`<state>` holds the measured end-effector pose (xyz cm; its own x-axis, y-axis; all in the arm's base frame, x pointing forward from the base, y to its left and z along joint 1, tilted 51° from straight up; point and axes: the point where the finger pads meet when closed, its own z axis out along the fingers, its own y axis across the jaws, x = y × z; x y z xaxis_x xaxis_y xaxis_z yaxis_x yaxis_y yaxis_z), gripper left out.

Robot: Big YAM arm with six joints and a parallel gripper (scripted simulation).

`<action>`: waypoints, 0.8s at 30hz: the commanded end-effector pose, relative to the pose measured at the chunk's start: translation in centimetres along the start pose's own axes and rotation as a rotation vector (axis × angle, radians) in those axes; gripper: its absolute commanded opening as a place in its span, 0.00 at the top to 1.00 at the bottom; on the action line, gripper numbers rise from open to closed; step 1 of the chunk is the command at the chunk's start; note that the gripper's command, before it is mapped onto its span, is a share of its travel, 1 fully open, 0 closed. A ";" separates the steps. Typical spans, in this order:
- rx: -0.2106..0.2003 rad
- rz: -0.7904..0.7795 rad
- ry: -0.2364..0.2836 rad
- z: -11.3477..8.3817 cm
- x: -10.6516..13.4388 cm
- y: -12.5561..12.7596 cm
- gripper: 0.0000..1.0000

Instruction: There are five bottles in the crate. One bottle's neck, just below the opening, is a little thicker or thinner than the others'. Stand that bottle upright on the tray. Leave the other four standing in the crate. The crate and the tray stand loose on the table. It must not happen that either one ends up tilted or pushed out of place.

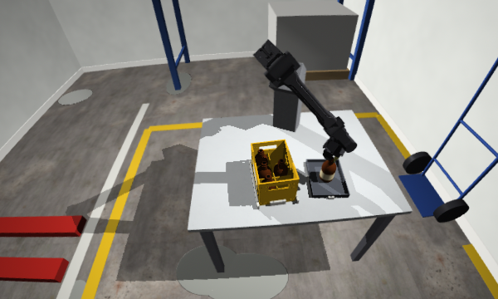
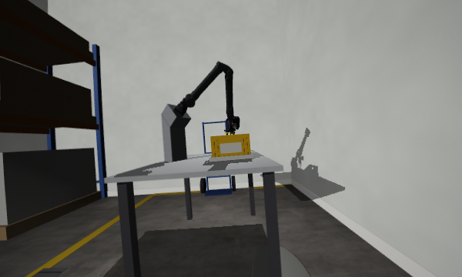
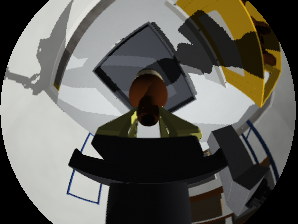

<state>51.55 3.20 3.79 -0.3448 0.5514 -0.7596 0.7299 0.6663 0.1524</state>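
Bottle in my grip, right over the tray!

My gripper point(image 1: 334, 157) point(image 2: 229, 132) point(image 3: 148, 109) is partly open, fingers clamped on the neck of the brown bottle point(image 1: 328, 171) point(image 3: 148, 92). It's upright, pale-labelled, above the tray point(image 1: 341, 192) point(image 3: 112, 65); whether its base touches, I can't tell. And the top view gives me four bottles point(image 1: 280, 168) in the yellow crate point(image 1: 278, 193) point(image 2: 230, 138) point(image 3: 248, 92), left of the tray; the exterior view shows only the crate's outside wall!

Grey walls point(image 1: 432, 33) point(image 2: 369, 96), yellow-lined flr point(image 1: 108, 166) point(image 2: 215, 208), wht tbl point(image 1: 228, 145) point(image 2: 169, 169) w/ dk legs point(image 1: 212, 251) point(image 2: 128, 227).
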 end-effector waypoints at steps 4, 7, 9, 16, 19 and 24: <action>-0.004 0.006 -0.005 0.4 -0.5 0.3 0.00; -0.004 0.005 -0.005 0.4 -0.5 0.2 0.00; -0.004 0.005 -0.005 0.4 -0.5 0.2 0.00; -0.004 0.005 -0.005 0.4 -0.5 0.2 0.00; -0.004 0.005 -0.005 0.4 -0.5 0.2 0.00; -0.004 0.005 -0.005 0.4 -0.5 0.2 0.00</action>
<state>51.57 3.23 3.82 -0.3445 0.5514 -0.7598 0.7295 0.6666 0.1531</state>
